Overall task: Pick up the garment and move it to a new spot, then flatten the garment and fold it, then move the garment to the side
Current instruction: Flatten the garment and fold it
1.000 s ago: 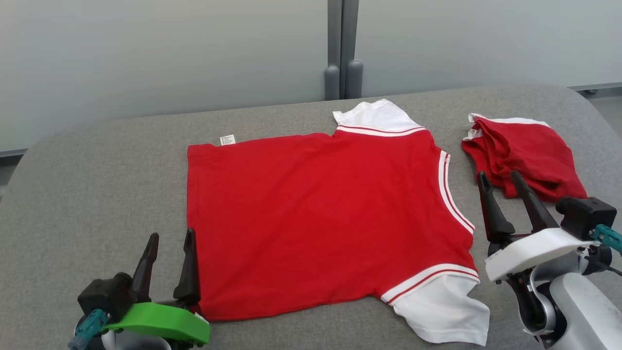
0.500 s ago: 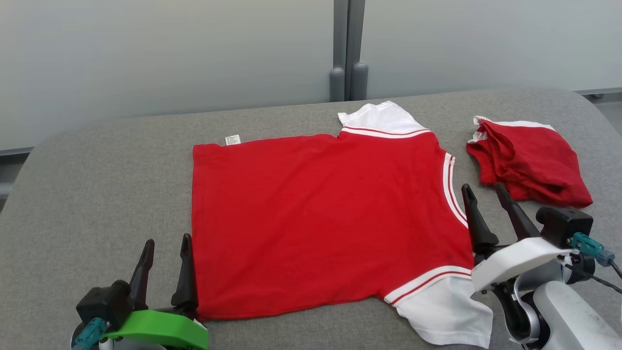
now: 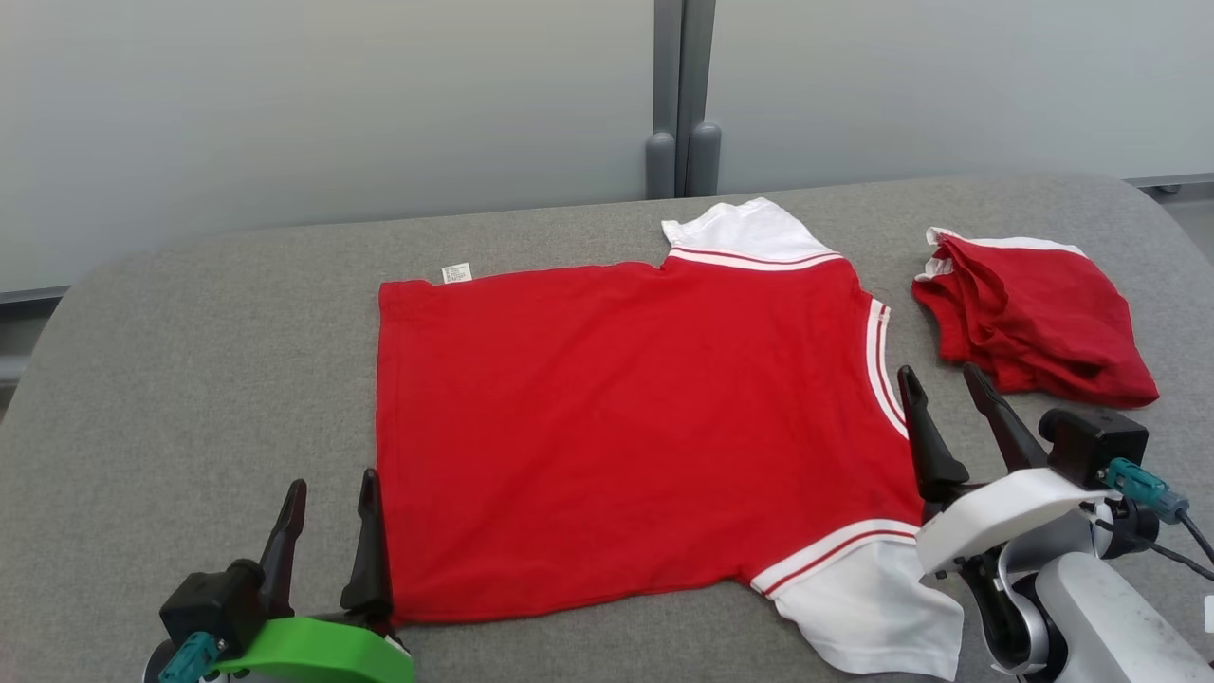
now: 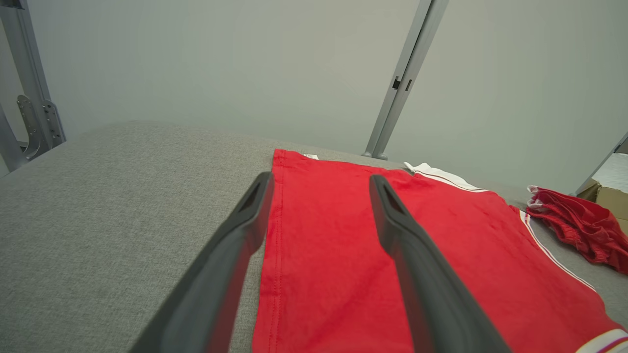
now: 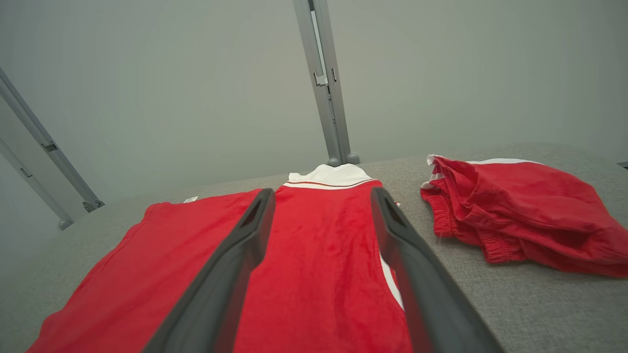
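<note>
The garment (image 3: 626,427) is a red T-shirt with white sleeves and striped trim, spread flat across the middle of the grey table (image 3: 190,360). My left gripper (image 3: 334,480) stands open at the shirt's near left corner, its right finger over the hem edge (image 4: 274,255); the left wrist view looks along the shirt (image 4: 333,255) between the open fingers of the left gripper (image 4: 320,180). My right gripper (image 3: 941,372) is open beside the striped right edge, with nothing in it. The right wrist view shows the right gripper (image 5: 322,192) open above the shirt (image 5: 314,255).
A second red and white piece of clothing (image 3: 1034,318) lies bunched at the table's right, just beyond my right gripper. A grey post (image 3: 683,95) and pale wall panels stand behind the table. A cardboard box (image 4: 611,196) shows past the far right.
The right gripper has drawn back towards me and leftwards, closer to the shirt's striped edge. The left gripper has sunk slightly in view. The camera shifted a little; the shirt lies still.
</note>
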